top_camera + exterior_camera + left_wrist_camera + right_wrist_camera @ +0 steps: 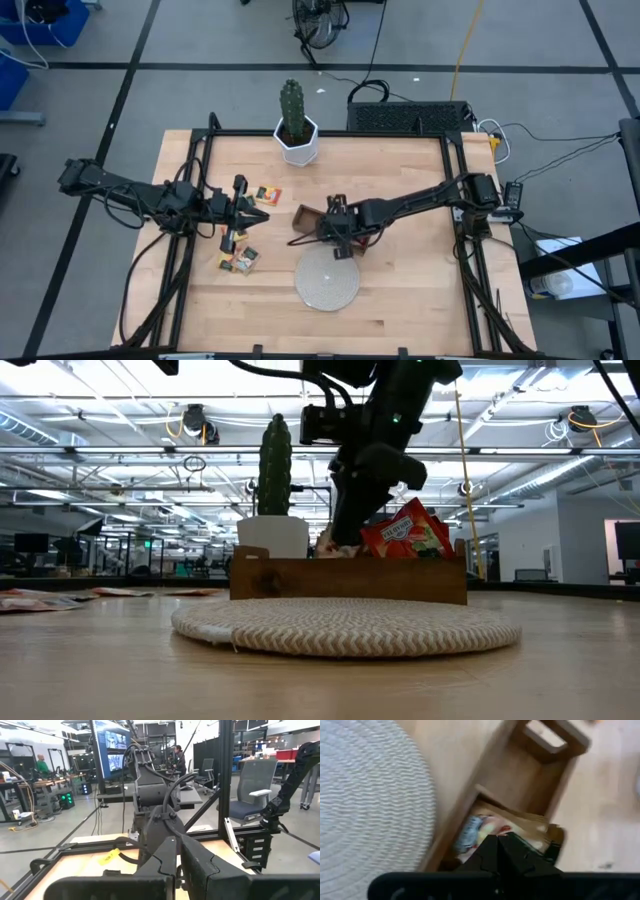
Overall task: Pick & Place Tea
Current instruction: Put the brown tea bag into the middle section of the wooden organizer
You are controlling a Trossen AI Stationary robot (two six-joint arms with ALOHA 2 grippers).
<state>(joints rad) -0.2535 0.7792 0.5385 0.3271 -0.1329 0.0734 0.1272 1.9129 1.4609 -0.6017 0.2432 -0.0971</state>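
nearest the low camera, woven disc (345, 626), bare. just behind it, wooden tray (348, 577) with red tea sachets (405, 532) standing in one compartment. right gripper (498, 846) down in that tray, fingers pinched together among sachets; whether one is caught, cannot tell. best lifted straight up, slowly. farther left, left gripper (240, 211) nearly closed, empty, near loose sachets (239, 259).

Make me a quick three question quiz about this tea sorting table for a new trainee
1. True or false: the right gripper hangs over the wooden tray.
2. What stands at the table's far edge? A) cactus in a white pot B) kettle C) mug
3. Fill in: loose tea sachets lie near the ____ gripper.

Key: 1 true. 2 A. 3 left.
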